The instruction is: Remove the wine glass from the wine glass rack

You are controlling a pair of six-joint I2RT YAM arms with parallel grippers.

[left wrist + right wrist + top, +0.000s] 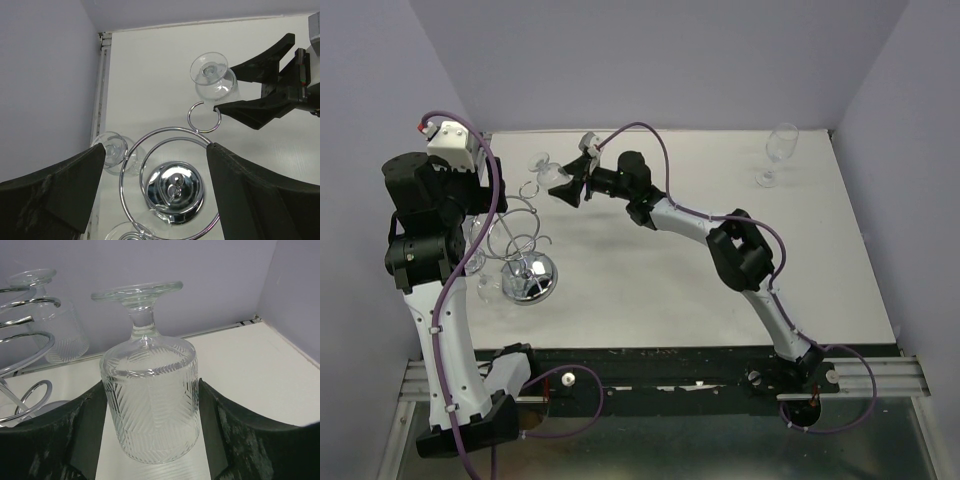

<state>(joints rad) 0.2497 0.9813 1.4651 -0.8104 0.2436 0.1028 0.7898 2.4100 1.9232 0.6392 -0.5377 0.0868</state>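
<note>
Right gripper [151,385] clamped on the inverted wine glass [150,415] by its bowl, foot up, just beside the small end ring [204,117] of the wine glass rack [172,190]. I can't tell if it's fully clear. Risks as I judge them: the ribbed bowl slips in the grip, or the foot snags that ring and tips the rack. Left gripper [155,147] hangs wide open above the rack, close to the hanging glasses [112,150].

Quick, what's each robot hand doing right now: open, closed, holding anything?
Left hand: open, holding nothing.
Right hand: closed on the upside-down wine glass.
</note>
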